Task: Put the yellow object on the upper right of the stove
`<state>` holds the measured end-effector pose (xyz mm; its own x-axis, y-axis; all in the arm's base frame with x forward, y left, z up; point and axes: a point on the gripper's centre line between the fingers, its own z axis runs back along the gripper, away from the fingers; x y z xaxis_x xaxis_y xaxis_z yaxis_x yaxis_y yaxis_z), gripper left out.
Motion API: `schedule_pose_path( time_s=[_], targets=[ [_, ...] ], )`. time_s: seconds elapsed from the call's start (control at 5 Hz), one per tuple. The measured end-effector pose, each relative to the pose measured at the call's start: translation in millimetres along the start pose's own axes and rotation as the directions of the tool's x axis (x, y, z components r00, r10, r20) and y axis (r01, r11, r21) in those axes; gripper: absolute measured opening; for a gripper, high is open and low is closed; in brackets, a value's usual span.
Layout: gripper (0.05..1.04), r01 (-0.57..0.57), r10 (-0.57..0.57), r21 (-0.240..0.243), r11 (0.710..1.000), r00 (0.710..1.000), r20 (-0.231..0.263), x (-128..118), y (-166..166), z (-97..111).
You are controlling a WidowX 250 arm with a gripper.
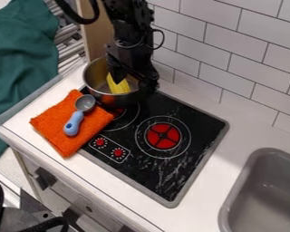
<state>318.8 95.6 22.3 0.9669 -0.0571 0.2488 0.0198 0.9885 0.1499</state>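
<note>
The yellow object (119, 86) is elongated and bright yellow, with fine ridges running along its visible side, rather like an ear of corn; part of it is hidden from sight. It is inside the metal pot (105, 98), which stands at the upper left of the black stove (195, 117), and it leans at a tilt, its lower end toward the near side of the pot. The black hand (131, 78) hangs down from the top of the view over the pot. The yellow object lies at the hand's lower end, its upper part right up against the dark parts there and partly covered by them, while its lower part shows below. Whether the hand is wide, narrow or holding the yellow object, I cannot tell from this angle.
</note>
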Motion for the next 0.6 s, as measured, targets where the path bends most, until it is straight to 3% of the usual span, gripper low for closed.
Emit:
schedule_pose_path(
  time_s=[0.2, 0.6],
  targets=[
    [1.001, -0.053, 0.053, 0.032, 0.998, 0.999, 0.006, 18, 24, -9],
    [1.001, -0.155, 0.156, 0.041, 0.987, 0.988, -0.014, 27, 60, -18]
  ],
)
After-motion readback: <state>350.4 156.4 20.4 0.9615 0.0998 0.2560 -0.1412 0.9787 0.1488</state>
